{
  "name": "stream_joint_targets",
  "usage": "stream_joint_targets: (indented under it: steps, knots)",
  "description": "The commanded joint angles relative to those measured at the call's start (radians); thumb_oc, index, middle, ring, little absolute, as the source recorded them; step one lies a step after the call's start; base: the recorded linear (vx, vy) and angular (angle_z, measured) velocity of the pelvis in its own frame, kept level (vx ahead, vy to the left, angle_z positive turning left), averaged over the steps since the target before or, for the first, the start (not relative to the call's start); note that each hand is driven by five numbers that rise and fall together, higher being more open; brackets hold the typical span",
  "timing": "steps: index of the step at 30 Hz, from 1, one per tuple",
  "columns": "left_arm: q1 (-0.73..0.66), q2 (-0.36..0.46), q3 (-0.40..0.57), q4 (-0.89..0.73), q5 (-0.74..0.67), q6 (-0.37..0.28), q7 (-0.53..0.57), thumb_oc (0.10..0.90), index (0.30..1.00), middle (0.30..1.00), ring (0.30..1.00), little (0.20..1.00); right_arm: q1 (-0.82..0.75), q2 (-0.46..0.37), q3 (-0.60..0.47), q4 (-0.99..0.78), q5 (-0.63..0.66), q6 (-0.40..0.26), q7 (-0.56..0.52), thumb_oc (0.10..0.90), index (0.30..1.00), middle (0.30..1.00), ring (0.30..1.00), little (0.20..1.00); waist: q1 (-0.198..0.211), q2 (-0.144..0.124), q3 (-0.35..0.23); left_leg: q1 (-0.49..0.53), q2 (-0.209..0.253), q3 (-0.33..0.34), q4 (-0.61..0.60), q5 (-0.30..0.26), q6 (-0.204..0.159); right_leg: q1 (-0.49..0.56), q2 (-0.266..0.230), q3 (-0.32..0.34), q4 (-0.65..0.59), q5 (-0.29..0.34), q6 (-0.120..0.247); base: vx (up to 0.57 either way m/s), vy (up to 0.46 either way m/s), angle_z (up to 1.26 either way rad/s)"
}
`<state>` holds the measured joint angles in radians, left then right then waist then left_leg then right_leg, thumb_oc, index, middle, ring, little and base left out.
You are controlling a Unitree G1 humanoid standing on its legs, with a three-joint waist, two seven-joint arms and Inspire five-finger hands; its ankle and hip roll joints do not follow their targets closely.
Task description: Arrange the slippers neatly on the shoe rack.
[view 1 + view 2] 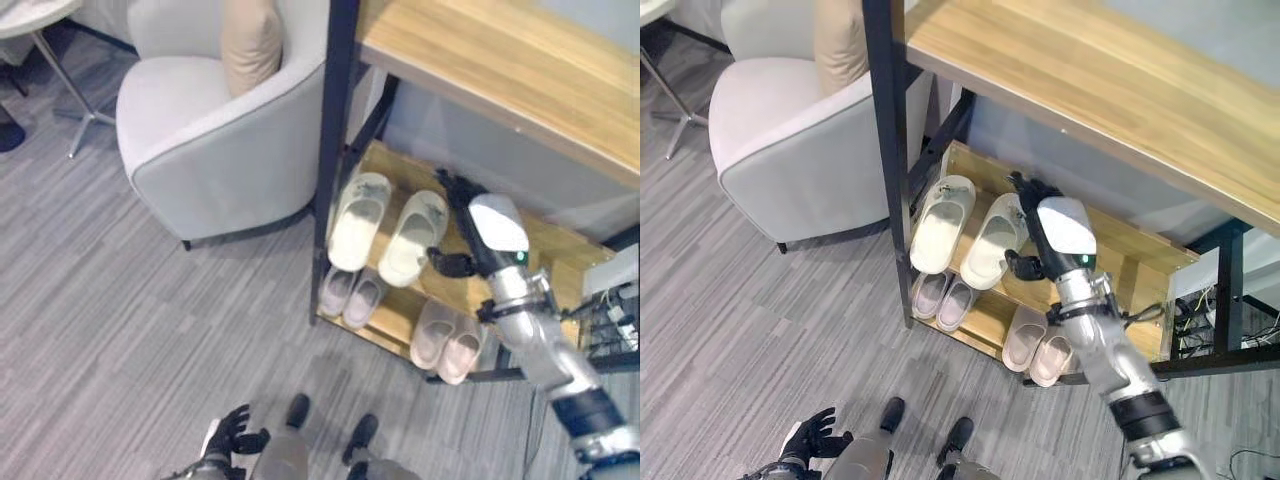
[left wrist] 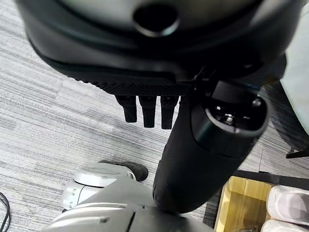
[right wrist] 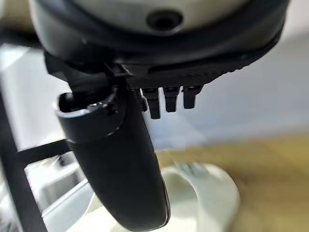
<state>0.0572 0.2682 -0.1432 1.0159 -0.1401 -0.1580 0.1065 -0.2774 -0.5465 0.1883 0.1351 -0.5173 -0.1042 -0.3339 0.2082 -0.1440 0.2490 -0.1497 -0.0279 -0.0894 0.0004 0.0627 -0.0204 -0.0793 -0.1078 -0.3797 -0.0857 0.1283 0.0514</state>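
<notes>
Two cream slippers lie side by side on the upper wooden shelf of the shoe rack [image 1: 545,250], the left one [image 1: 358,220] and the right one [image 1: 412,237], toes pointing inward. My right hand [image 1: 480,235] hovers over the shelf just right of the right slipper [image 3: 203,193]. Its fingers are straight and its thumb [image 3: 116,164] stands out toward the slipper's heel; I cannot tell whether it touches. It holds nothing. My left hand [image 1: 232,432] hangs low near the floor, relaxed and empty.
A small pale lilac pair [image 1: 350,293] and a pink pair [image 1: 447,340] sit on the lower shelf. A black post [image 1: 335,150] frames the rack under a wooden tabletop [image 1: 500,60]. A grey armchair [image 1: 200,130] with a beige cushion [image 1: 250,40] stands to the left.
</notes>
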Motion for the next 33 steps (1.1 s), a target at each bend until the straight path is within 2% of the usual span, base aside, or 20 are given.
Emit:
stream_joint_targets:
  steps: [1, 3, 4, 13, 16, 22, 33]
  knots:
    - [0.022, -0.027, -0.033, 0.056, 0.047, -0.012, 0.01, 0.8, 0.9, 0.9, 0.9, 0.9, -0.024, 0.063, -0.081, -0.019, 0.231, -0.068, -0.085, 0.8, 0.9, 0.9, 0.9, 0.9, -0.003, 0.009, -0.095, 0.053, 0.058, 0.03, -0.078, -0.043, -0.031, 0.057, -0.052, -0.008, 0.033, -0.092, 0.106, 0.0, 0.011, -0.06]
    - [0.022, -0.031, -0.036, 0.066, 0.048, -0.008, 0.007, 0.8, 0.9, 0.9, 0.9, 0.9, -0.005, 0.115, -0.088, 0.011, 0.377, -0.102, -0.062, 0.8, 0.9, 0.9, 0.9, 0.9, -0.004, 0.012, -0.095, 0.056, 0.057, 0.032, -0.079, -0.043, -0.03, 0.057, -0.051, -0.006, 0.03, -0.09, 0.105, 0.0, 0.026, -0.12]
    - [0.023, -0.032, -0.038, 0.071, 0.044, -0.005, 0.0, 0.8, 0.9, 0.9, 0.9, 0.9, 0.001, 0.161, -0.096, 0.038, 0.508, -0.133, -0.041, 0.8, 0.9, 0.9, 0.9, 0.9, -0.004, 0.016, -0.096, 0.058, 0.056, 0.035, -0.08, -0.042, -0.03, 0.057, -0.051, -0.004, 0.025, -0.087, 0.105, 0.0, 0.035, -0.1]
    - [0.026, -0.026, -0.051, 0.089, 0.05, -0.004, -0.003, 0.8, 0.9, 0.9, 0.9, 0.9, -0.028, 0.249, -0.109, 0.168, 0.866, -0.193, 0.029, 0.8, 0.9, 0.9, 0.9, 0.9, 0.01, 0.02, -0.097, 0.055, 0.048, 0.03, -0.084, -0.042, -0.033, 0.057, -0.055, -0.012, 0.017, -0.082, 0.106, 0.01, 0.007, 0.0]
    - [0.029, -0.021, -0.056, 0.094, 0.053, -0.007, -0.005, 0.8, 0.9, 0.9, 0.9, 0.9, -0.053, 0.254, -0.117, 0.223, 0.94, -0.202, 0.043, 0.8, 0.9, 0.9, 0.9, 0.9, 0.021, 0.02, -0.096, 0.051, 0.046, 0.026, -0.084, -0.041, -0.034, 0.058, -0.056, -0.018, 0.016, -0.082, 0.107, 0.02, 0.013, 0.05]
    - [0.027, -0.014, -0.064, 0.098, 0.056, -0.007, -0.007, 0.8, 0.9, 0.9, 0.9, 0.9, -0.098, 0.248, -0.125, 0.306, 1.016, -0.207, 0.057, 0.8, 0.9, 0.9, 0.9, 0.9, 0.037, 0.019, -0.09, 0.044, 0.04, 0.018, -0.082, -0.04, -0.034, 0.057, -0.06, -0.027, 0.019, -0.083, 0.108, 0.02, 0.01, 0.05]
    - [0.021, -0.02, -0.117, 0.092, 0.081, -0.015, -0.012, 0.8, 0.9, 0.9, 0.9, 0.9, -0.203, 0.196, -0.091, 0.406, 0.974, -0.183, 0.062, 0.8, 0.9, 0.9, 0.9, 0.9, 0.058, 0.026, -0.077, 0.03, 0.029, 0.01, -0.078, -0.039, -0.031, 0.052, -0.07, -0.039, 0.031, -0.084, 0.111, 0.01, 0.01, 0.06]
